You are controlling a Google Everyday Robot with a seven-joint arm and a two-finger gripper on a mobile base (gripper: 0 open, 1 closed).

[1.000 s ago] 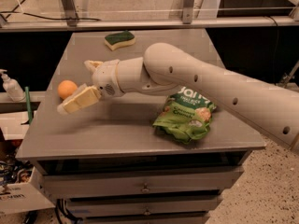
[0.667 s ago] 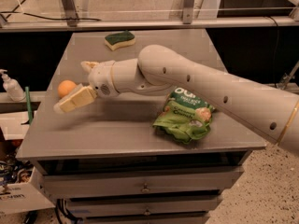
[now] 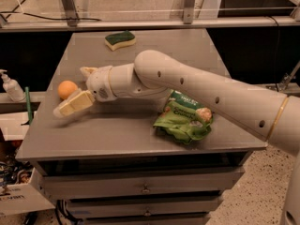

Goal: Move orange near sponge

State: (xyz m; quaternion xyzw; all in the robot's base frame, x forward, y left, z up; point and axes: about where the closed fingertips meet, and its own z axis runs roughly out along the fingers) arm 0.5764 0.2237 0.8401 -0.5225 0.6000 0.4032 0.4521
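A small round orange [image 3: 67,88] sits near the left edge of the grey table [image 3: 117,130]. My gripper [image 3: 78,89] is right beside it with its fingers spread: the near finger [image 3: 75,104] reaches past the orange's front, the far finger [image 3: 87,71] lies behind it. The orange rests on the table between them, not clamped. The sponge [image 3: 120,40], dark green on top with a yellow body, lies at the table's far side, well away from the orange.
A green snack bag [image 3: 183,118] lies at the front right, under my arm. A white pump bottle [image 3: 9,86] and a green stick [image 3: 28,105] stand off the table's left edge. A metal rail [image 3: 140,23] runs behind the table. Drawers sit below the tabletop.
My arm has shifted slightly left toward the orange, bringing the open fingers closer around it. The orange, sponge and bag have not moved.
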